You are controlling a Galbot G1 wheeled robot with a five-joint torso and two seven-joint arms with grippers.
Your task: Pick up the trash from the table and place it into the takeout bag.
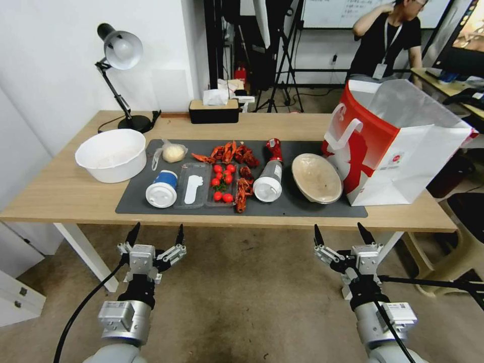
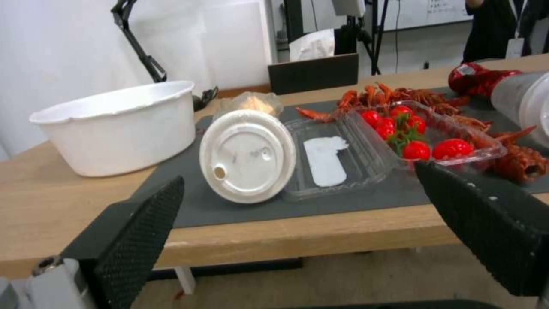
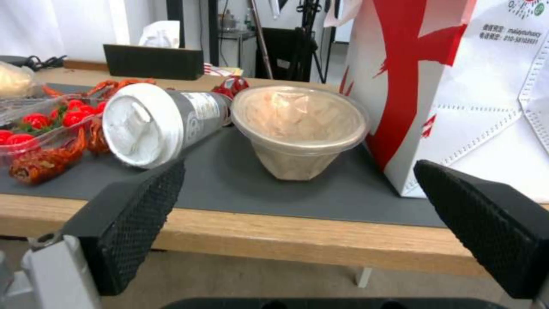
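Observation:
The trash lies on the dark mat of the table (image 1: 60, 194): a blue white-lidded cup (image 1: 162, 188) (image 2: 247, 155) on its side, a clear bag with a yellow lump (image 1: 172, 152), a red can (image 1: 275, 149), a clear white-lidded cup (image 1: 268, 182) (image 3: 154, 122) on its side, and a beige bowl (image 1: 316, 177) (image 3: 300, 128). The red and white takeout bag (image 1: 398, 146) (image 3: 457, 86) stands open at the right end, touching the bowl. My left gripper (image 1: 155, 237) (image 2: 297, 176) hangs open before the blue cup, short of the table's front edge. My right gripper (image 1: 343, 231) (image 3: 298, 166) is open, facing the bowl.
A large white bowl (image 1: 112, 154) stands at the left. A clear tray of tomatoes (image 1: 222, 184) and red crayfish (image 1: 232, 152) lie mid-mat. A desk lamp (image 1: 121, 55) and a black tissue box (image 1: 214, 111) stand at the back edge.

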